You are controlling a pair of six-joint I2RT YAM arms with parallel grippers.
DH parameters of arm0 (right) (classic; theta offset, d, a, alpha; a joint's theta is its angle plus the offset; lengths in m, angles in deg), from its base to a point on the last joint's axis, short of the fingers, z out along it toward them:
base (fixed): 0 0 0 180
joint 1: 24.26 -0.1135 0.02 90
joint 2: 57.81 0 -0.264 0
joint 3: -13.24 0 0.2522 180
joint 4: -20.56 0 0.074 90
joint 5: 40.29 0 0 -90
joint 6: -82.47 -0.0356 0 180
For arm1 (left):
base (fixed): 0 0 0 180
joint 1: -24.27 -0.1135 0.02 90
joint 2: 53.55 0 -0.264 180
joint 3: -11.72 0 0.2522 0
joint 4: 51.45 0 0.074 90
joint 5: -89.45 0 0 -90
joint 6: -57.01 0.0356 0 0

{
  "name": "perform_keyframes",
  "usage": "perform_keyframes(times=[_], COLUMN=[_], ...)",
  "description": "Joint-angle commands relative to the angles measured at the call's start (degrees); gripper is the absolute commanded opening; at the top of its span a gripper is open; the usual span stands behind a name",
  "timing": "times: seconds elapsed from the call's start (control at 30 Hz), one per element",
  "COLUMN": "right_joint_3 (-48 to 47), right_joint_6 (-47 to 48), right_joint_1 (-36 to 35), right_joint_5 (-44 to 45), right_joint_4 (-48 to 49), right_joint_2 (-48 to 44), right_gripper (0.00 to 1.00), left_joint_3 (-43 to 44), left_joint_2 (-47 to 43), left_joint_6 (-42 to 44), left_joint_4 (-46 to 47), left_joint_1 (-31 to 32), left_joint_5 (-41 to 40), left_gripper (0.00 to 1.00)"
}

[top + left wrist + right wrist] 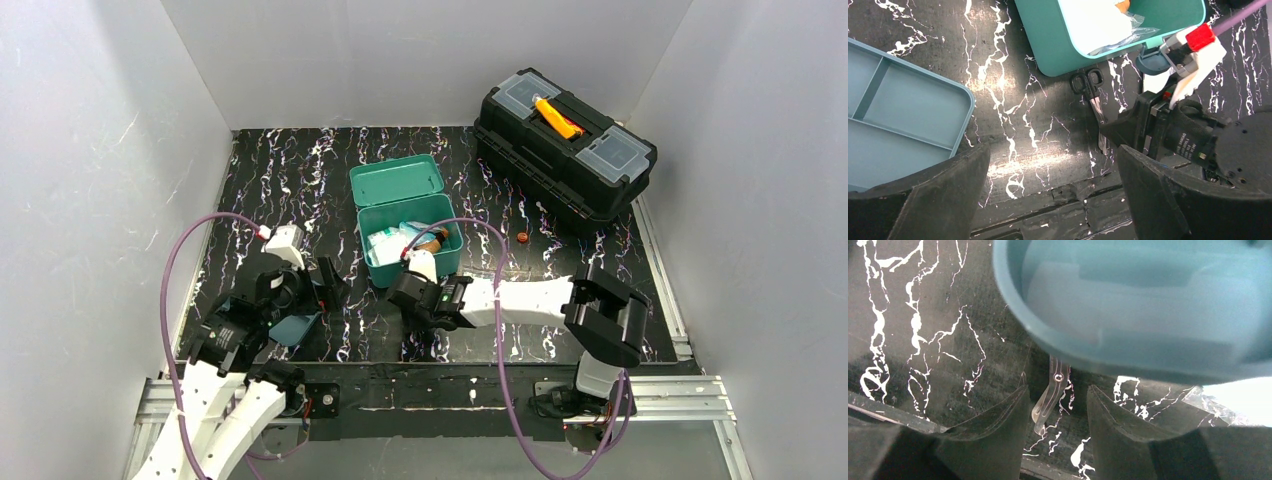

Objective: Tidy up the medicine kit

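Marbled table [280,170]: kit [397,181], tray [908,115], scissors [1093,102], toolbox [565,150]

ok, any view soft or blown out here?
Right wrist: the teal box fills the top, blurred, too close to the lens; the scissors below it read sharper. Left wrist: sharp, glare on the mat, white packet in the box washed out. Top external: evenly lit, in focus.

Teal medicine kit [397,182] (open, stuffed)
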State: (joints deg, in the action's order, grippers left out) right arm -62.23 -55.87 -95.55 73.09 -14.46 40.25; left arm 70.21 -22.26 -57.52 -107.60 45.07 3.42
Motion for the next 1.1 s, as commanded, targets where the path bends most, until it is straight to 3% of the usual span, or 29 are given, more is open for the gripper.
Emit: perform_keyframes(times=[0.0, 0.17, 0.7, 1.07], right_joint_3=[-2.97, -3.66, -0.99, 0.51], right_joint_6=[-2.51, -3.73, -4.63, -6.0], right_joint_1=[-0.23, -0.19, -0.8, -4.13], right_joint_5=[2.27, 1.86, 1.44, 2.64], right_joint_4=[0.01, -0.28, -0.78, -3.63], right_joint_2=[1.78, 4.2, 6.53, 5.69], right_gripper=[0.52, 0.49, 0.26, 0.22], left_joint_3=[-1.02, -1.49, -1.75, -1.84], left_joint_2=[-1.86, -1.35, -1.77, -2.2], left_joint_6=[0.75, 0.35, 0.53, 0.4], left_joint_4=[1.11, 1.69, 1.87, 1.77], left_joint_1=[-0.16, -0.18, -0.18, -0.11], left_joint_5=[1.19, 2.99, 3.79, 3.25], left_gripper=[0.98, 0.98, 0.98, 0.98])
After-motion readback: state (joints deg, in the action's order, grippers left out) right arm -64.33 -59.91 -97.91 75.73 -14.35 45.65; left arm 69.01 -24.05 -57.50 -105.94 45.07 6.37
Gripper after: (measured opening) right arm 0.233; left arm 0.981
